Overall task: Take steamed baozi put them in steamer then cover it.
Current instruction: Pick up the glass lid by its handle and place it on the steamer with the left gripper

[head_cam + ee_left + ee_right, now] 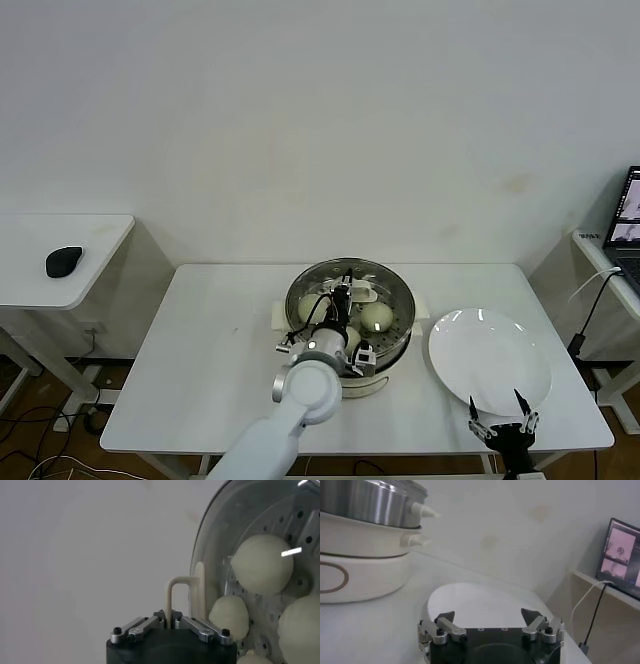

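Note:
The steamer (392,348) stands at the table's middle on its white base. Several pale baozi (376,316) lie inside it on the perforated tray, also seen through the glass in the left wrist view (261,564). The clear glass cover (385,283) sits over the steamer. My left gripper (340,300) is above it, shut on the cover's cream handle (172,592). I cannot tell whether the rim is fully seated. My right gripper (503,412) is open and empty at the front edge of the table, and it also shows in the right wrist view (489,615).
An empty white plate (490,355) lies to the right of the steamer, just beyond my right gripper; it also shows in the right wrist view (480,597). A side table with a black mouse (63,261) stands at the far left. A laptop (626,222) is at the far right.

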You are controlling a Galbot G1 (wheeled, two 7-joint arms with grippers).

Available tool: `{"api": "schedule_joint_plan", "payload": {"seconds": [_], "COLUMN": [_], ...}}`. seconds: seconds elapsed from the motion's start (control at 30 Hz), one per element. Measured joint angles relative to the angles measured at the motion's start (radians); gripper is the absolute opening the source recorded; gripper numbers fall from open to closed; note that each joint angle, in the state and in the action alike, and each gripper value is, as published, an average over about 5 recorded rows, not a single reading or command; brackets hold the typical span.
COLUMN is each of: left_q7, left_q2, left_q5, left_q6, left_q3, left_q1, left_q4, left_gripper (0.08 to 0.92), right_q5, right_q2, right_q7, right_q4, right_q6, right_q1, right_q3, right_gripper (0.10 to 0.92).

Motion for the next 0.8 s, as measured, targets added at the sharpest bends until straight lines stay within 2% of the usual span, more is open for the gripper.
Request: {"api": "schedule_joint_plan", "payload": {"seconds": [0.57, 0.67, 0.8], "left_q7": [-0.014, -0.021, -0.031], "left_q2": [-0.024, -0.028, -0.027], "left_q5": [0.021, 0.022, 0.023], "left_q6": [-0.007, -0.008, -0.012], "left_q3": [-0.006, -0.006, -0.009], "left_q1": [0.016, 0.020, 0.027], "left_q4": [0.010, 0.002, -0.009], "left_gripper": [0.145, 0.188, 0.303], "right_q5": [-0.003, -0.003, -0.004], "right_q2": [-0.002, -0.002, -0.003], "right_q7": [-0.001, -0.001, -0.001], "right_q4": [-0.004, -0.004, -0.002], "right_q6": [0.005, 0.005, 0.006], "right_q1": [0.000, 0.000, -0.002], "right_q3": [-0.006, -0.010, -0.013], "right_gripper": [0.823, 0.823, 0.823]}}
